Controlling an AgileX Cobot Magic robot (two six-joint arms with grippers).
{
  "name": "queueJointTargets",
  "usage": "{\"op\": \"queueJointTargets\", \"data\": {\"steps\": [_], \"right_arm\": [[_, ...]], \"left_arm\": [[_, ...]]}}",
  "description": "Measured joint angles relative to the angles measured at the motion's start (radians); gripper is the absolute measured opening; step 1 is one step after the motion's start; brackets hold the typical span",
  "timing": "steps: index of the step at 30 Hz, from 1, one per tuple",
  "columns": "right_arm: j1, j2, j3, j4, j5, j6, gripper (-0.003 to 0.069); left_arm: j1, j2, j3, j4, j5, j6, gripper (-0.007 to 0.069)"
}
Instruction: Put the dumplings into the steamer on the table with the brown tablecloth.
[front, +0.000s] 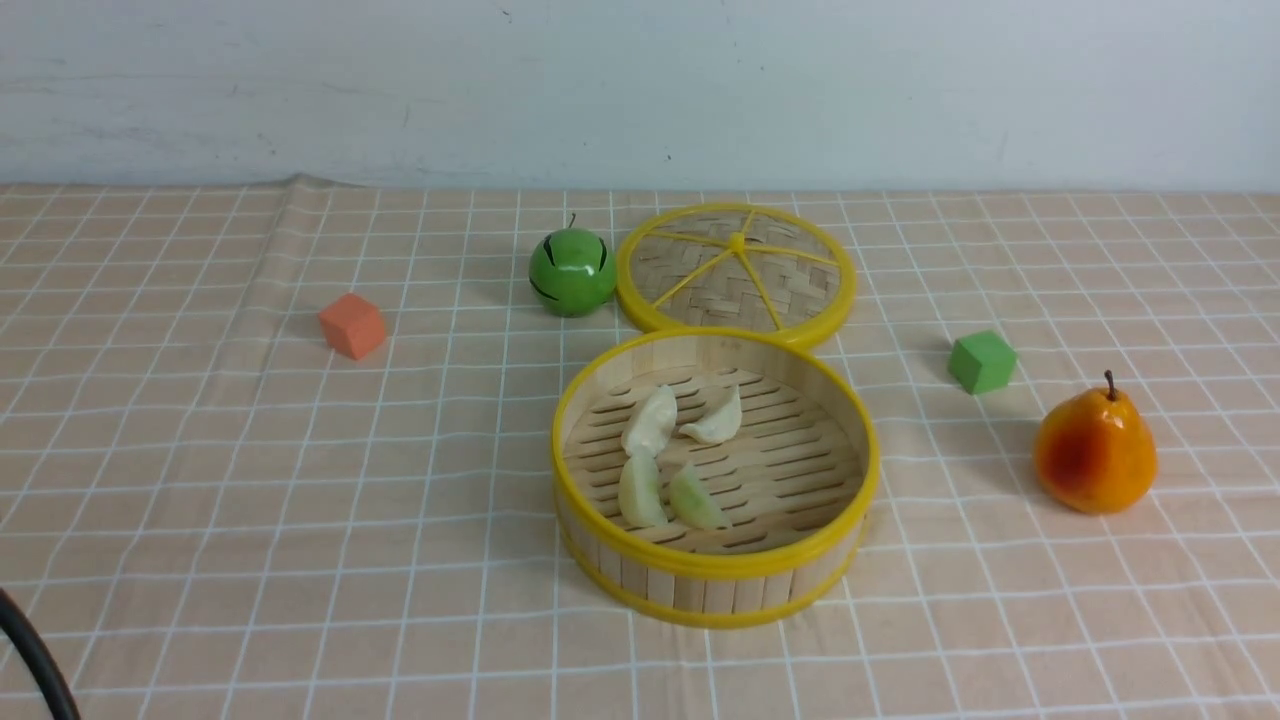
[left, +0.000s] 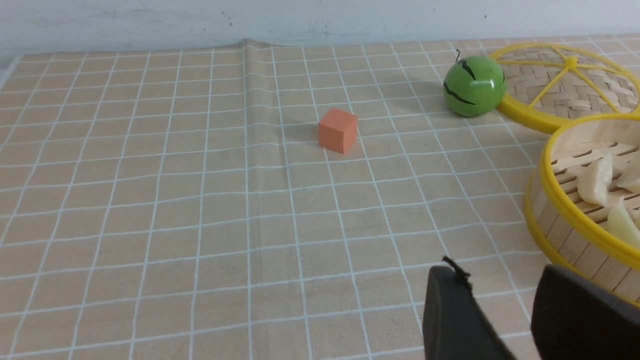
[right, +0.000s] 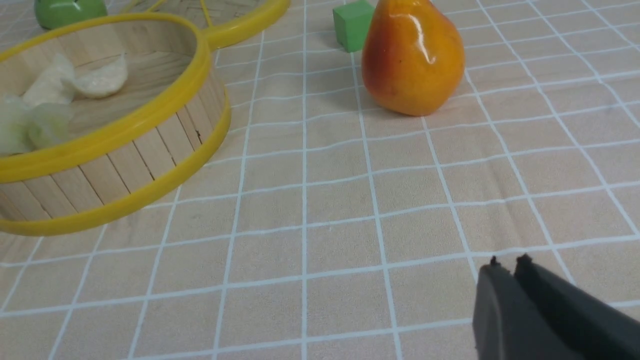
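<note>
Pale wall behind, and below it my desk (front: 200, 560), covered edge to edge by the brown tablecloth (front: 300, 450) with its thin white grid, slightly creased on the far left. Near the middle I see the steamer (front: 716, 575), and all four dumplings (front: 672, 450) lie inside it on the slatted floor, grouped toward its left half: two farther back, two nearer me. Just behind the steamer, touching its far rim, lies the flat woven lid (front: 737, 270) with yellow spokes. A green round fruit (front: 572, 271) sits just left of that lid. An orange cube (front: 352, 325) stands well apart on the left. On the right I have a green cube (front: 981, 361) and, nearer and farther right, an orange pear (front: 1095, 452).

From the left wrist camera, the left gripper (left: 505, 295) has its fingers parted with a clear gap, holding nothing, raised well short of the steamer. From the right wrist camera, the right gripper (right: 507, 265) has its fingers nearly together, only a sliver between the tips, nothing between them, above cloth to the right of the steamer.
</note>
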Motion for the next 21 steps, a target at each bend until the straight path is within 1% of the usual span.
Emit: {"op": "queueJointTargets", "data": {"steps": [4, 6, 9, 11, 12, 13, 15, 16, 17, 19, 20, 21], "right_arm": [[0.000, 0.000, 0.000, 0.000, 0.000, 0.001, 0.0043], [0.000, 0.000, 0.000, 0.000, 0.000, 0.001, 0.0044], [0.000, 0.000, 0.000, 0.000, 0.000, 0.001, 0.0048], [0.000, 0.000, 0.000, 0.000, 0.000, 0.001, 0.0050], [0.000, 0.000, 0.000, 0.000, 0.000, 0.001, 0.0052], [0.000, 0.000, 0.000, 0.000, 0.000, 0.001, 0.0052], [0.000, 0.000, 0.000, 0.000, 0.000, 0.001, 0.0053], [0.000, 0.000, 0.000, 0.000, 0.000, 0.001, 0.0053], [0.000, 0.000, 0.000, 0.000, 0.000, 0.001, 0.0053], [0.000, 0.000, 0.000, 0.000, 0.000, 0.001, 0.0053], [0.000, 0.000, 0.000, 0.000, 0.000, 0.001, 0.0053], [0.000, 0.000, 0.000, 0.000, 0.000, 0.001, 0.0053]], "left_arm": [[0.001, -0.037, 0.036, 0.003, 0.001, 0.003, 0.0238], [0.012, -0.073, 0.062, 0.010, 0.032, 0.016, 0.0235], [0.059, -0.145, 0.106, 0.007, 0.091, 0.024, 0.0234], [0.082, -0.164, 0.127, 0.007, 0.093, 0.024, 0.0234], [0.121, -0.202, 0.164, 0.000, 0.076, 0.024, 0.0234], [0.138, -0.216, 0.180, -0.005, 0.066, 0.024, 0.0234], [0.204, -0.268, 0.230, -0.024, 0.016, 0.011, 0.0234], [0.261, -0.304, 0.262, -0.040, -0.032, -0.005, 0.0234], [0.295, -0.329, 0.280, -0.055, -0.072, -0.013, 0.0235], [0.385, -0.398, 0.328, -0.098, -0.208, -0.025, 0.0235], [0.394, -0.412, 0.333, -0.107, -0.222, -0.025, 0.0235], [0.469, -0.452, 0.387, -0.139, -0.349, -0.020, 0.0235]]}}
